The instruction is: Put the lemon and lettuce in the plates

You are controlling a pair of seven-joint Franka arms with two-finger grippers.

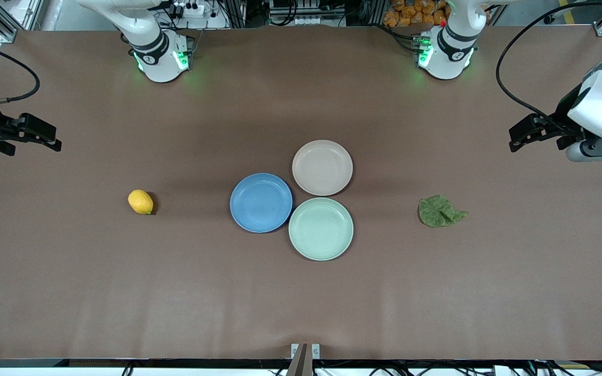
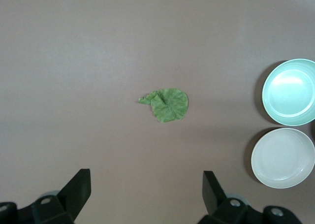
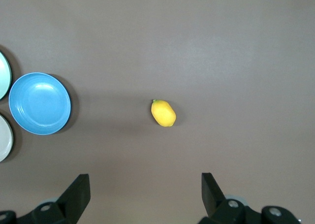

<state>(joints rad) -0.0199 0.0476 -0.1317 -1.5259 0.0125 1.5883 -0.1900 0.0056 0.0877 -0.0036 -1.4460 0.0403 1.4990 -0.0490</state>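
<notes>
In the left wrist view, we are losing one side of the mint-green plate (image 2: 290, 91) and a thin margin of the beige-pink plate (image 2: 283, 157) to the frame edge. In the right wrist view, we are seeing only slivers of both. In each wrist view, the frame edge is cropping that arm's gripper down to its fingers: left gripper (image 2: 147, 184), right gripper (image 3: 145, 184).
</notes>
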